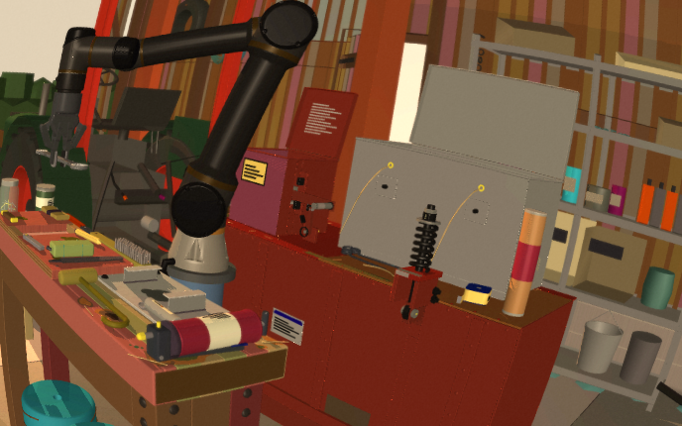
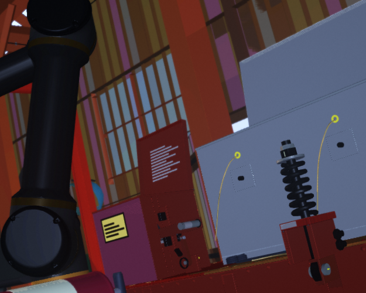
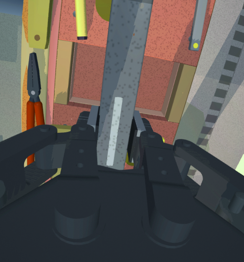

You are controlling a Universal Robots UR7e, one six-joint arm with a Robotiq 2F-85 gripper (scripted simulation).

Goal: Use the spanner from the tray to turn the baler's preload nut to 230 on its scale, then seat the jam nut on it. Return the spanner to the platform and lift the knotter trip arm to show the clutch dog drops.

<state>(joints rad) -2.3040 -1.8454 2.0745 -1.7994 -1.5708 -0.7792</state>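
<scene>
The grey spanner (image 1: 63,160) hangs level above the tray (image 3: 120,80) at the far end of the workbench, clear of it. My gripper (image 1: 61,153) is closed on it, with a finger on each side of its flat handle (image 3: 118,102). The spanner's far end runs out of the wrist camera's frame. Far to the right, the black preload spring (image 1: 424,241) stands upright on a red bracket (image 1: 415,291) on the baler, with its nuts (image 2: 287,150) at the top. A small grey lever (image 2: 189,224) sticks out of the red control box.
A tractor and a barn wall stand behind the bench. Red-handled pliers (image 3: 33,97), a yellow pin (image 3: 80,19) and a toothed grey strip (image 3: 223,80) lie around the tray. Two jars (image 1: 26,195) stand at the bench's far corner. A grey vise (image 1: 161,293) and a red-white roll (image 1: 211,331) sit nearer.
</scene>
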